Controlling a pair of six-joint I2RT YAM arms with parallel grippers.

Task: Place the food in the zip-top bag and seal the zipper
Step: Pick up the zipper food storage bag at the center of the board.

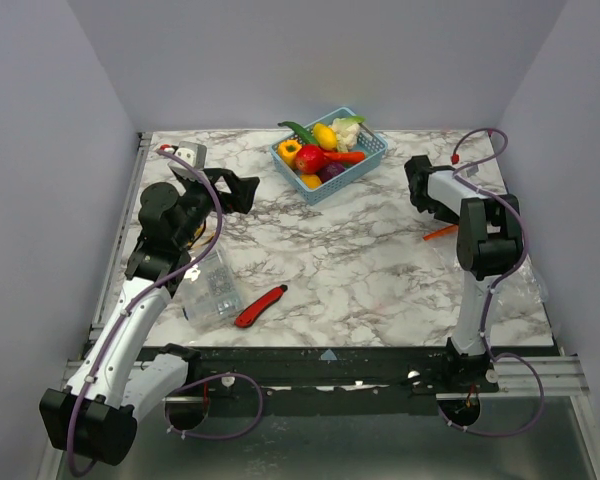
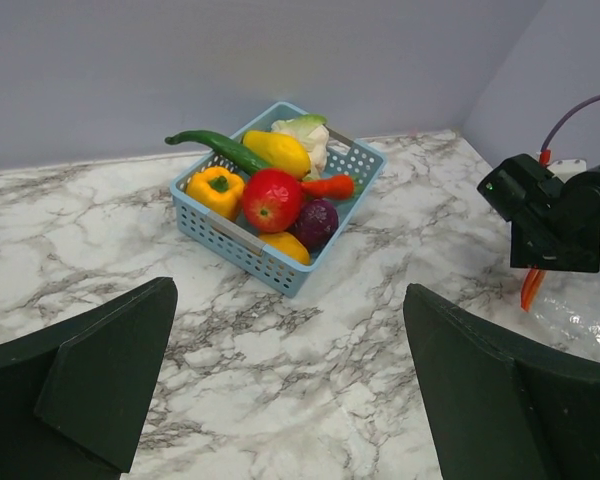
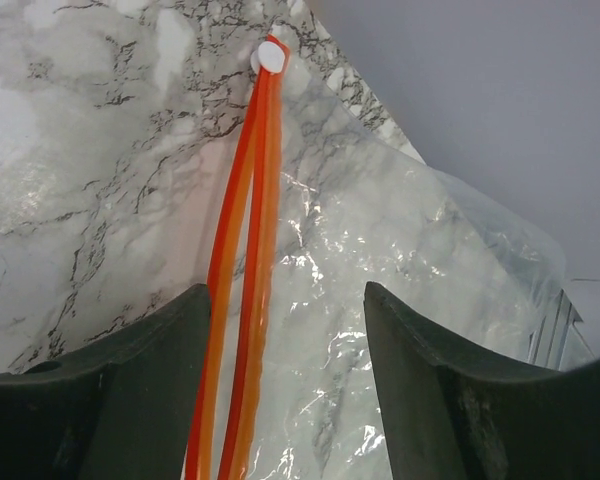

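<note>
Under the spread right gripper [image 3: 282, 305] runs the orange-red zipper strip [image 3: 242, 250] of a floppy clear bag [image 3: 410, 260], probably its stiffest hold.

Marble-patterned table [image 1: 380, 290], white with grey veins. Light blue lattice basket [image 1: 355, 172] of glossy toy pieces: red tomato [image 2: 272, 198], yellow pepper [image 2: 216, 190] with a green stem, dark green cucumber [image 2: 220, 148], yellow squash [image 2: 278, 152], white cauliflower [image 2: 305, 135], orange-red carrot [image 2: 330, 186], purple onion [image 2: 318, 220]. Clear zip-top bag [image 3: 380, 260] with an orange-red zipper [image 3: 250, 230] and white slider [image 3: 271, 56]. Red utility knife [image 1: 261, 306]
</note>
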